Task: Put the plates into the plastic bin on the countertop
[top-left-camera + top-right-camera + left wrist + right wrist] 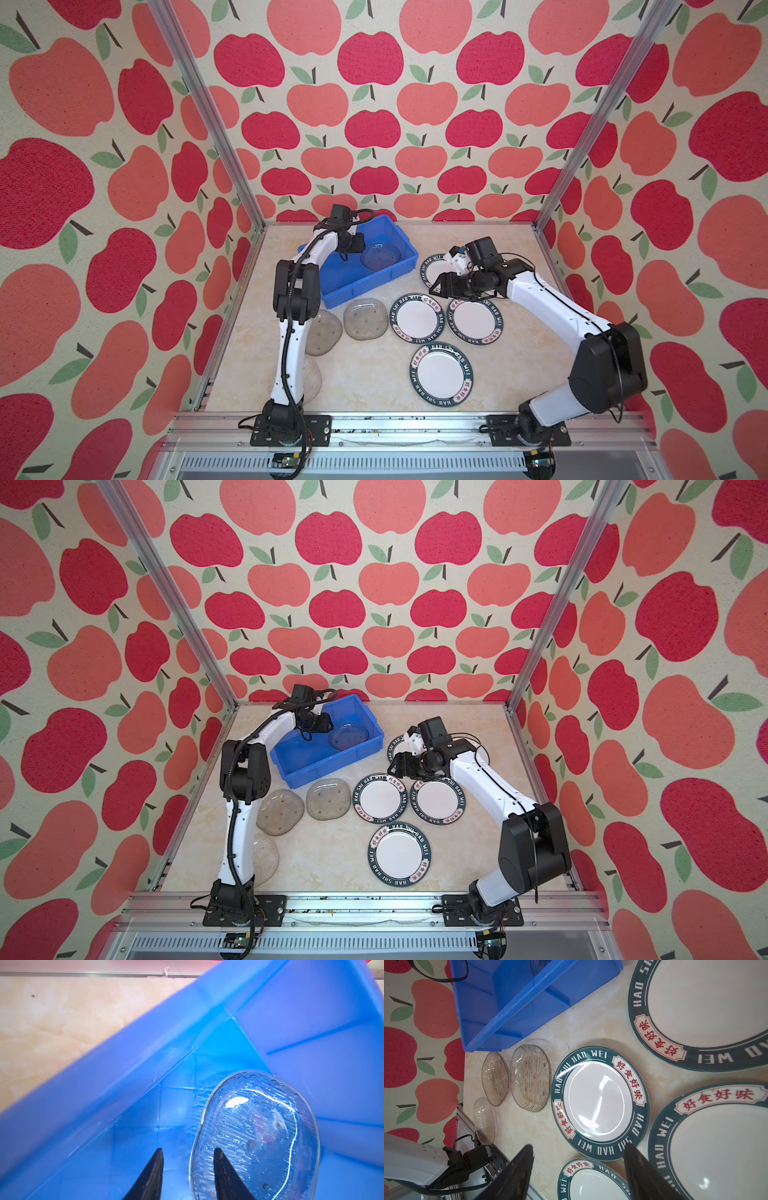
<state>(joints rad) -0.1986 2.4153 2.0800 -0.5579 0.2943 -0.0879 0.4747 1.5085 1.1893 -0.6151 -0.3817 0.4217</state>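
The blue plastic bin stands at the back left of the countertop. One glass plate lies flat inside it. My left gripper is down in the bin, open, its fingers apart over the plate's rim and gripping nothing. Green-rimmed plates lie on the countertop; another is partly hidden behind my right gripper, which hovers open and empty above them.
A glass plate lies in front of the bin. Another and a third sit partly behind the left arm. Aluminium rails frame the counter, with apple-patterned walls all round.
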